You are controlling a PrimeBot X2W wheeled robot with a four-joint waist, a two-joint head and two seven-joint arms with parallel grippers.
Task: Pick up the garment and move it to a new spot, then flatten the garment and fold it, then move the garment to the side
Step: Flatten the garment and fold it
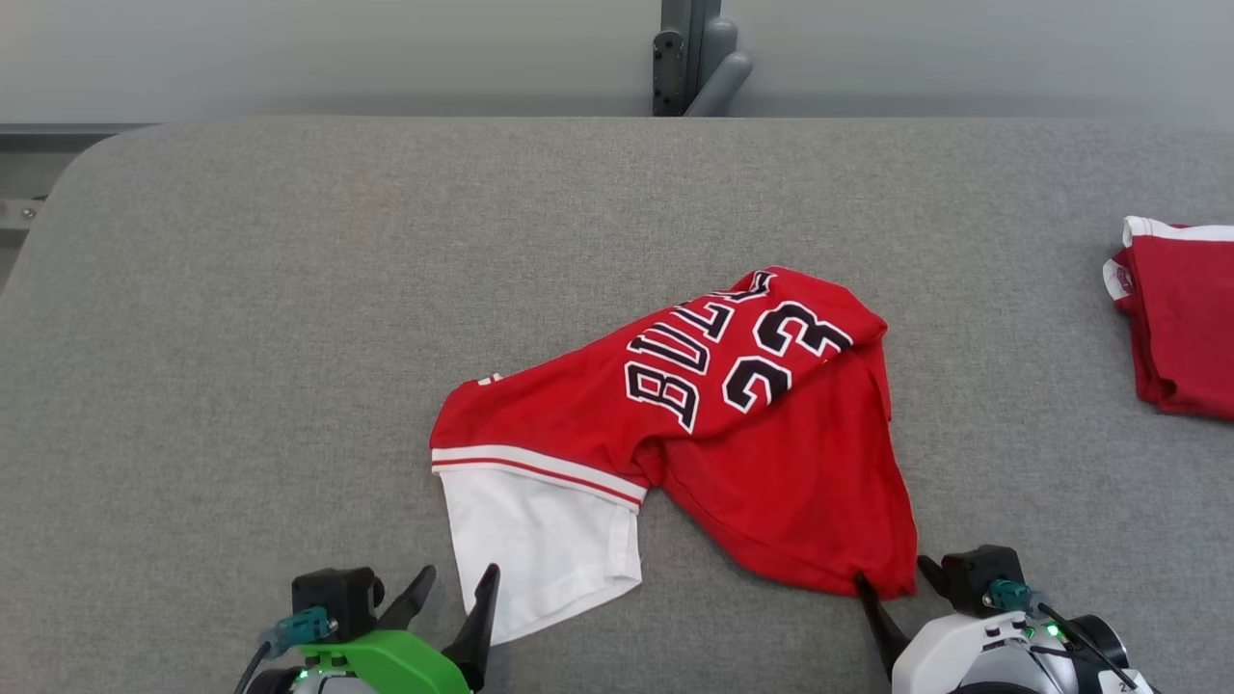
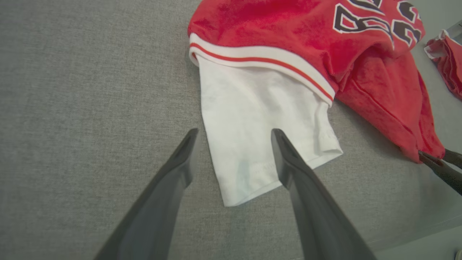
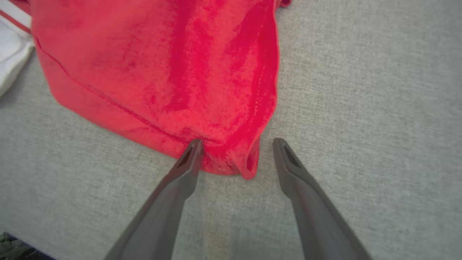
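Head view: left gripper (image 1: 458, 578) and right gripper (image 1: 889, 571), jaws apart, sit at the near corners of the jersey (image 1: 733, 405); flattening probably calls for pinching both next.

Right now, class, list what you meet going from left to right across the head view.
left gripper → red and white jersey → right gripper → second red garment
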